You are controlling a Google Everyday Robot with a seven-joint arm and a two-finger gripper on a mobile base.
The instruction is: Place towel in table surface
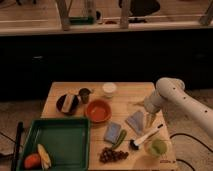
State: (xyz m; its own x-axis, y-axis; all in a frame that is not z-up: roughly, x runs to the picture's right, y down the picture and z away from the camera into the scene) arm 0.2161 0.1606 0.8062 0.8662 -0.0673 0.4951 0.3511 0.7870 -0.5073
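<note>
Hanging at right centre of the frame, the gripper (150,120) points down just beside the right edge of the towel (135,121); can't tell if jaws are apart or together. Towel lies flat on the desk (125,95), right of the orange bowl (98,111), up-right of the blue pad (113,132). Green tray (55,141) lower left.

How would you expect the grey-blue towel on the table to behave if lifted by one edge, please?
The towel lies thin and flat on the table surface, so it would probably droop rather than stay stiff. It looks light, so a push would likely bunch or slide it. The gripper hangs just by its edge on the arm's side.
</note>
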